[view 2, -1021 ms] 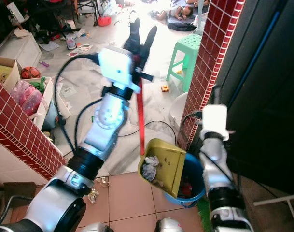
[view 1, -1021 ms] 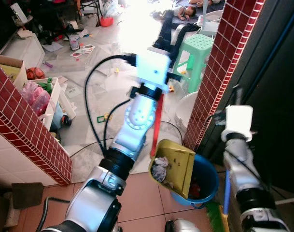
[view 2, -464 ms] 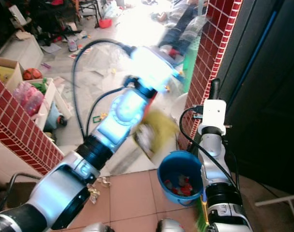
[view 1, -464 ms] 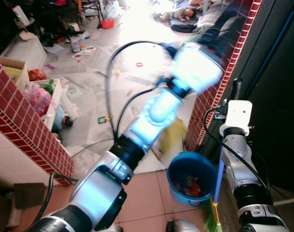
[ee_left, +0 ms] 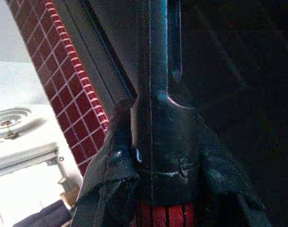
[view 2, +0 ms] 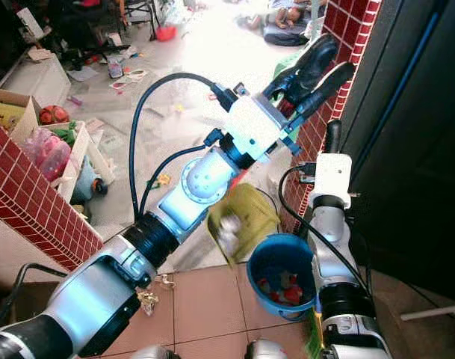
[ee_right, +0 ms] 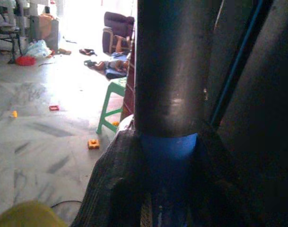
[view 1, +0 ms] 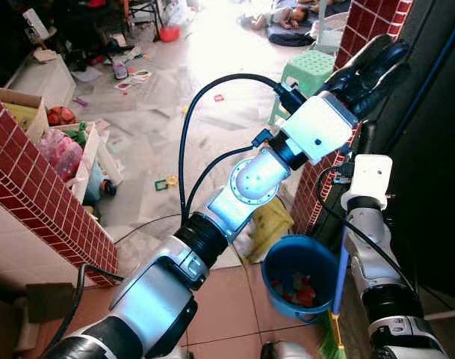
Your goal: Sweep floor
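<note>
My left gripper is raised high beside the red brick pillar, shut on the dustpan's handle, which is black at the end and red lower down. The yellow-green dustpan hangs tilted just left of the blue bucket, with pale debris in it. Colourful rubbish lies in the bucket. My right gripper stands upright by the dark door, shut on the broom's blue handle. That handle runs down past the bucket to green bristles.
A low brick wall stands at the left, with boxes of toys behind it. A green stool is by the pillar. Small toys and cables litter the marble floor. A person lies at the far end.
My left arm swung right toward the pillar. The dustpan, which rested over the bucket, is now tilted at the bucket's left. The right arm has barely moved.
</note>
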